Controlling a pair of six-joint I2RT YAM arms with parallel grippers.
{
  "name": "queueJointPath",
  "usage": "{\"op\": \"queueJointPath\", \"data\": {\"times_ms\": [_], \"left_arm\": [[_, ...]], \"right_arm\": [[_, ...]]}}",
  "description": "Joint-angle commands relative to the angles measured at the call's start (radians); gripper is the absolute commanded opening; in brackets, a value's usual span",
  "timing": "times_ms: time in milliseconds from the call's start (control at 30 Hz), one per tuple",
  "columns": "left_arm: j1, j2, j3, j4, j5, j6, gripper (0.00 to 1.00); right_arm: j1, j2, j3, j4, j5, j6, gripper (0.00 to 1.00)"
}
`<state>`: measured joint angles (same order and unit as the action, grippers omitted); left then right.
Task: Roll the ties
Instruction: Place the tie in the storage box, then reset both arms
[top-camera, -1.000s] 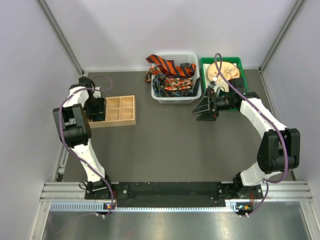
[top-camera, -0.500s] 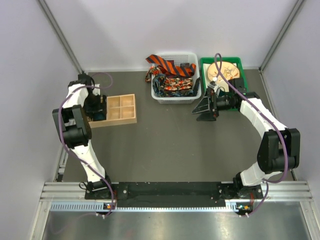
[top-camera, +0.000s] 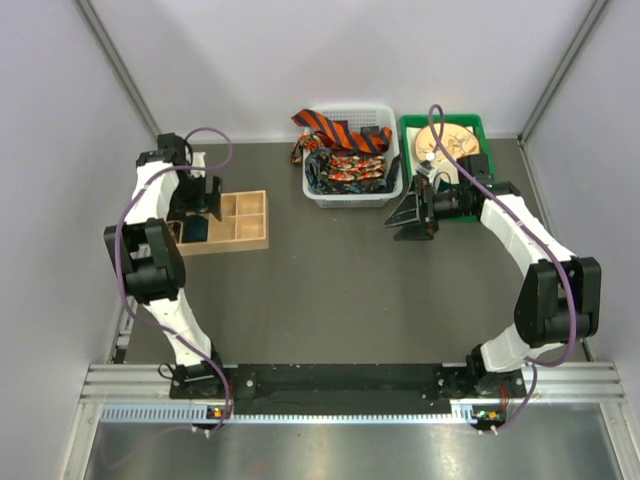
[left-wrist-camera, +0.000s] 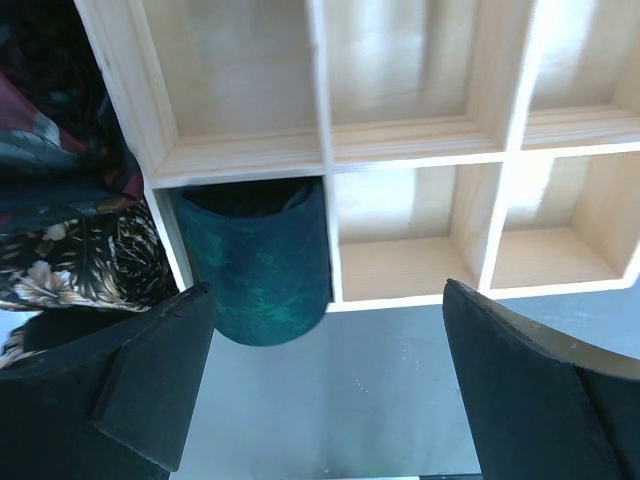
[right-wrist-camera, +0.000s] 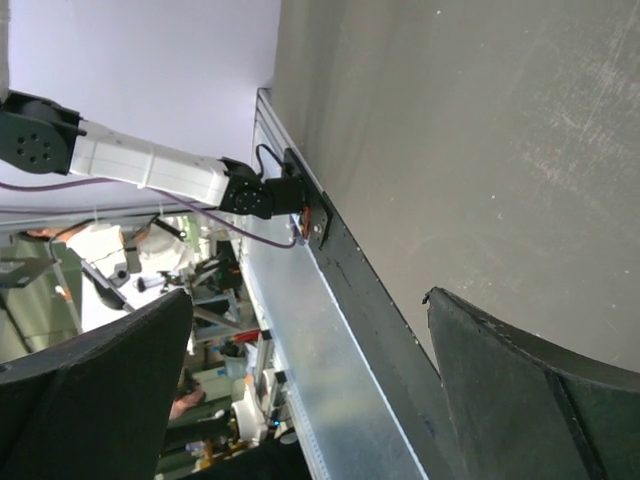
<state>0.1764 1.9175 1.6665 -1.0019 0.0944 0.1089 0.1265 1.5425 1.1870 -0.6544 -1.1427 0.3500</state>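
Note:
A rolled plain dark teal tie (left-wrist-camera: 258, 262) stands in a corner compartment of the wooden divided box (left-wrist-camera: 420, 140); it shows as a dark patch in the top view (top-camera: 193, 230). My left gripper (left-wrist-camera: 327, 298) is open and empty just above the box's near rim (top-camera: 205, 196). Dark floral patterned fabric (left-wrist-camera: 70, 265) lies beyond the box wall beside the roll. The orange-and-black striped tie (top-camera: 335, 130) and dark patterned ties (top-camera: 348, 168) lie in the white basket (top-camera: 352, 198). My right gripper (top-camera: 407, 220) is open and empty beside the basket, also seen in its wrist view (right-wrist-camera: 308, 300).
A green bin (top-camera: 478, 125) holding a round wooden item stands right of the basket. The wooden box (top-camera: 240, 222) sits at the left. Purple cables loop over both arms. Walls close in at left, right and back.
My left gripper has lifted out of the box's left compartment and drawn toward the back, uncovering the teal roll. The right arm has not moved.

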Motion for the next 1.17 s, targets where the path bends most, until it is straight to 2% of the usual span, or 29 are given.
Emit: {"op": "queueJointPath", "data": {"times_ms": [0,167,267,300,367,400,433,533,567,667,767,867,1033,1133], "left_arm": [[-0.070,-0.124,0.096,-0.003,-0.031,0.052,0.99],[-0.173,-0.228,0.142,0.092,-0.024,0.112,0.99],[-0.270,-0.247,0.219,0.101,0.002,0.130,0.99],[-0.290,-0.245,0.258,0.100,0.004,0.140,0.99],[-0.351,-0.241,0.289,0.082,0.010,0.191,0.99],[-0.376,-0.238,0.300,0.075,0.004,0.207,0.99],[-0.420,-0.235,0.299,0.075,-0.037,0.206,0.99],[-0.452,-0.233,0.234,0.083,-0.035,0.143,0.99],[-0.454,-0.242,0.204,0.098,-0.035,0.061,0.99],[-0.454,-0.291,0.020,0.158,-0.002,-0.007,0.99],[-0.454,-0.359,-0.248,0.268,0.004,-0.060,0.99],[-0.454,-0.393,-0.367,0.309,-0.004,-0.106,0.99],[-0.450,-0.442,-0.453,0.318,-0.033,-0.172,0.99],[-0.430,-0.468,-0.459,0.324,-0.022,-0.178,0.99]], "right_arm": [[-0.001,-0.027,0.104,-0.040,0.066,-0.107,0.99],[-0.001,-0.056,0.230,-0.131,0.217,-0.290,0.99],[-0.005,-0.107,0.295,-0.123,0.397,-0.400,0.99],[-0.016,-0.145,0.301,-0.108,0.494,-0.411,0.99],[-0.033,-0.182,0.292,-0.056,0.584,-0.372,0.99],[-0.040,-0.200,0.287,-0.036,0.727,-0.358,0.99],[-0.053,-0.218,0.283,-0.042,0.751,-0.358,0.99],[-0.094,-0.225,0.247,-0.082,0.733,-0.401,0.99],[-0.102,-0.219,0.228,-0.100,0.723,-0.405,0.99],[-0.111,-0.188,0.156,-0.139,0.709,-0.401,0.99],[-0.110,-0.176,0.052,-0.140,0.712,-0.417,0.99],[-0.110,-0.189,-0.053,-0.116,0.713,-0.404,0.99],[-0.110,-0.307,-0.187,-0.088,0.715,-0.393,0.99],[-0.111,-0.354,-0.187,-0.106,0.712,-0.410,0.99]]}}
